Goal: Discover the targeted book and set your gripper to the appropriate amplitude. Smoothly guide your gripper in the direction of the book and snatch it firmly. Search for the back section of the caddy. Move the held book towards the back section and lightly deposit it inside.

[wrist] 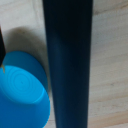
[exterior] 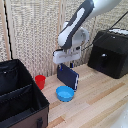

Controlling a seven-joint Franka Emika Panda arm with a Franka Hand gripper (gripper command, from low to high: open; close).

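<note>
Closest to where I stand, the caddy fills the near corner of the wooden surface on the exterior view's left, a black fabric-sided box with an inner divider splitting it; the back section lies beyond that divider and looks dark inside, and I cannot make out anything in it. A little further in, near the middle of the surface, sits a round blue bowl, and just beyond it, toward the caddy, a small red cup stands upright. Behind the bowl is the book, a thin dark navy hardcover upright and slightly tilted, its lower edge on the surface close behind the bowl's far rim, though I cannot tell whether the two touch. The gripper is open at the book's top edge. In the wrist view the book runs as a broad dark band through the frame with the bowl beside it and bare planks past it. Farthest away, by the far edge on the exterior view's right, a black boxy appliance with a front handle stands against the woven wall.
</note>
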